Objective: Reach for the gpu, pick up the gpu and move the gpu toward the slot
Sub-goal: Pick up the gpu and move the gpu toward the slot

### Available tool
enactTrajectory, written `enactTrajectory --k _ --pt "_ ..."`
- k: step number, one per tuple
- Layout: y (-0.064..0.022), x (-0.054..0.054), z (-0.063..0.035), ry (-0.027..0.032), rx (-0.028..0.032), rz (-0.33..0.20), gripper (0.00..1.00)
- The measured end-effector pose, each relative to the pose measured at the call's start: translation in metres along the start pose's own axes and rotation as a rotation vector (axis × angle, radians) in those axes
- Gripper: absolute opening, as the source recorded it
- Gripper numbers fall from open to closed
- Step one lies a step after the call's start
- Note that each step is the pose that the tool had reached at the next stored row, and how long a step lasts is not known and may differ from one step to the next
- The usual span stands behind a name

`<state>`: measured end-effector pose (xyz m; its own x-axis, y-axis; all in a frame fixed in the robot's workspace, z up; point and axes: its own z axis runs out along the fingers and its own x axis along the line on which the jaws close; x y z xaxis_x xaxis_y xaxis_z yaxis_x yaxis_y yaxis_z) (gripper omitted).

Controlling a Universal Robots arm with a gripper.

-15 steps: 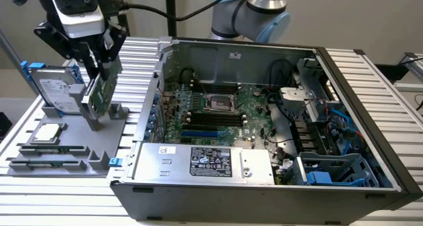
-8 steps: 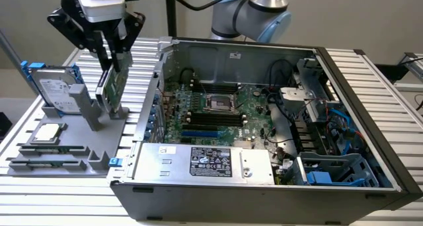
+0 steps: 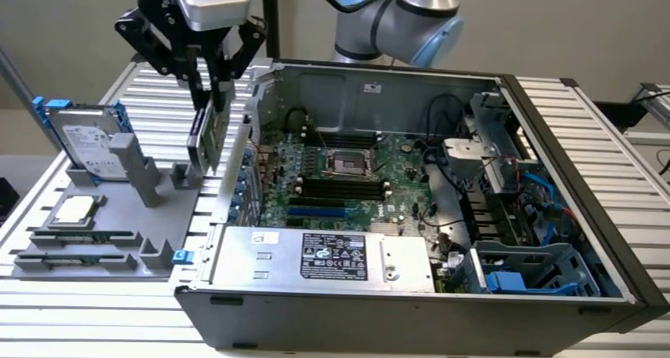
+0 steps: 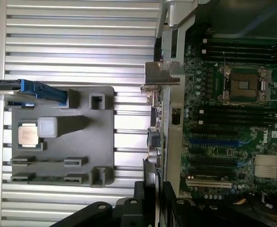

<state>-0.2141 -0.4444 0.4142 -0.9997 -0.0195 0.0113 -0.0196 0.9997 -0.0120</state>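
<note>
My gripper (image 3: 215, 87) is shut on the gpu (image 3: 209, 134), a thin green card that hangs edge-down from the fingers. It is held in the air over the right end of the grey holder (image 3: 105, 244), just outside the open computer case's left wall (image 3: 238, 150). In the wrist view the gpu (image 4: 153, 137) is seen edge-on, with its silvery bracket (image 4: 162, 75) at the far end and the gripper (image 4: 152, 195) clamped around its near end. The motherboard's blue slot (image 3: 314, 213) (image 4: 214, 142) lies inside the case, to the exterior view's right of the card.
A silver hard drive with blue rails (image 3: 89, 142) stands in the grey holder, and a square processor chip (image 3: 75, 210) lies beside it. Inside the case sit the power supply (image 3: 325, 256), cables and a blue drive cage (image 3: 523, 275). All of this rests on a slatted aluminium table (image 3: 84, 319).
</note>
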Motion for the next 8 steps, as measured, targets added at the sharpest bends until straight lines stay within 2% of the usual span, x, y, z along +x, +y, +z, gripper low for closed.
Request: enactTrajectory --k 3,8 --pt "-0.0005 -0.013 -0.0092 0.0013 -0.0003 0.000 0.26" --pt "-0.0010 -0.036 -0.0103 0.0017 -0.0008 0.000 0.26"
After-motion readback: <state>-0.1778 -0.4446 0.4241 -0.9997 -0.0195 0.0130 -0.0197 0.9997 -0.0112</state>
